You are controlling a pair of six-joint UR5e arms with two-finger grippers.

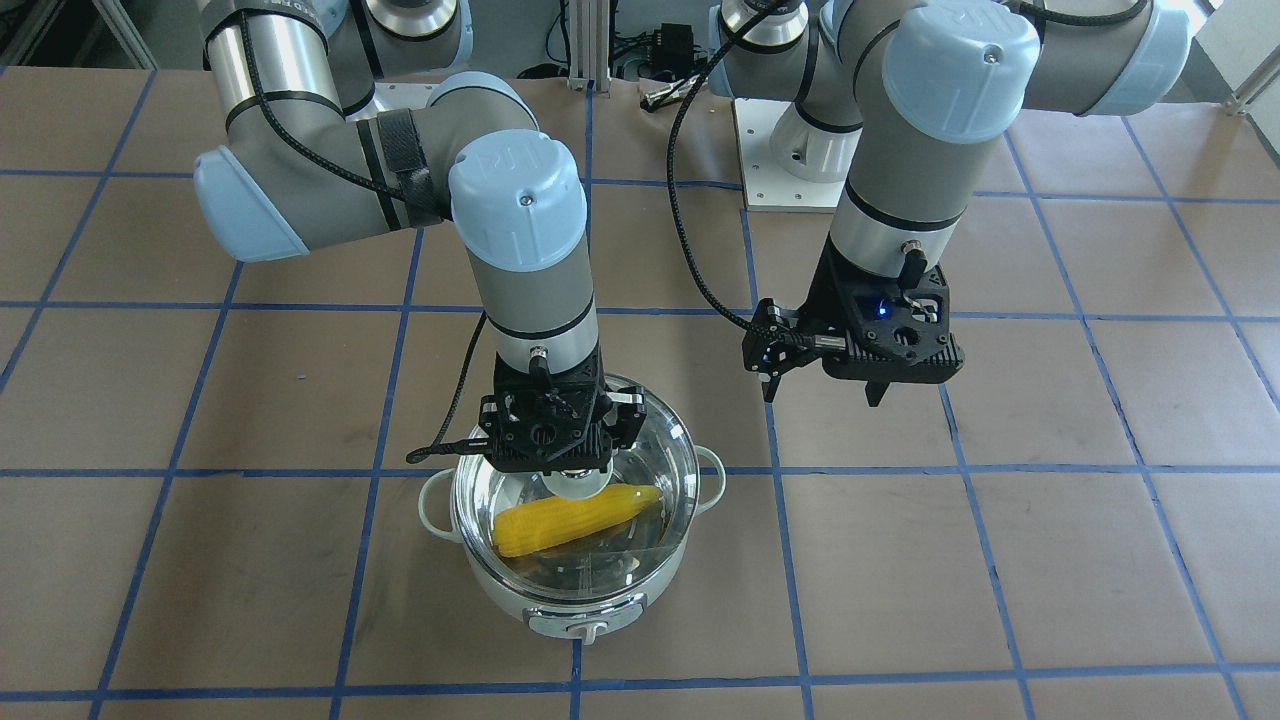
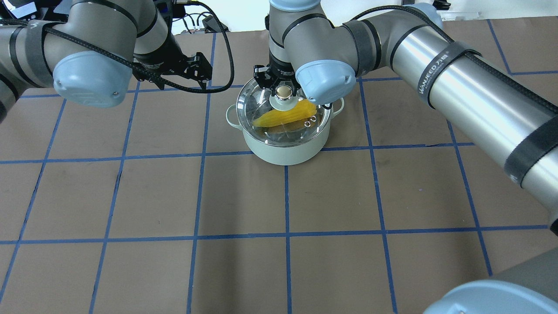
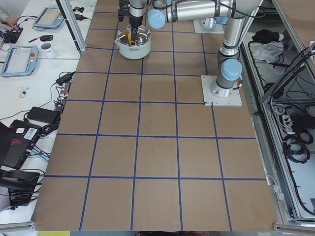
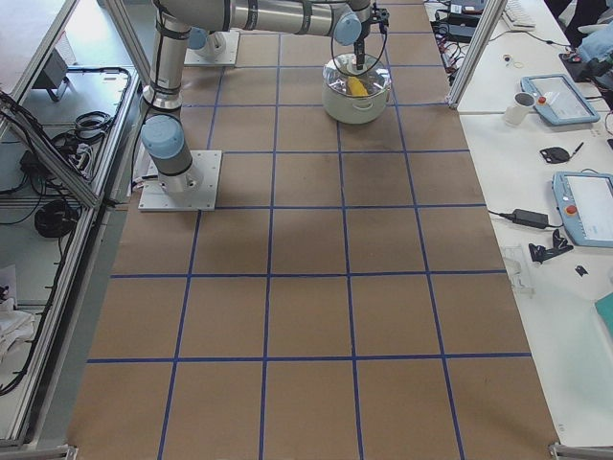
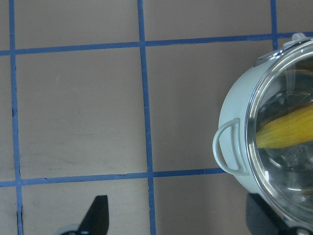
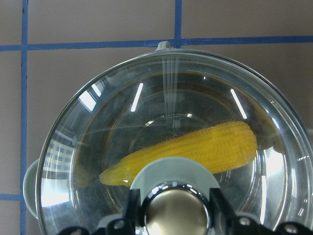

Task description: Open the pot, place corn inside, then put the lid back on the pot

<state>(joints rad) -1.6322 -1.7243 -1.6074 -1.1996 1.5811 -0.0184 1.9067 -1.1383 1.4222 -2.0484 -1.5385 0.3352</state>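
The mint-green pot (image 1: 580,600) stands on the table with the yellow corn (image 1: 570,520) lying inside it. The clear glass lid (image 1: 660,470) rests on the pot's rim, and the corn shows through it. My right gripper (image 1: 575,480) is straight above the pot, its fingers closed on the lid's knob (image 6: 176,210). My left gripper (image 1: 822,395) hangs open and empty above the table, beside the pot. In the left wrist view the pot (image 5: 234,107) and corn (image 5: 288,132) sit at the right edge.
The table (image 2: 174,196) is brown paper with a blue tape grid. The pot's control knob (image 1: 585,630) faces away from the robot. The arm base plates (image 1: 775,160) are at the robot's edge of the table.
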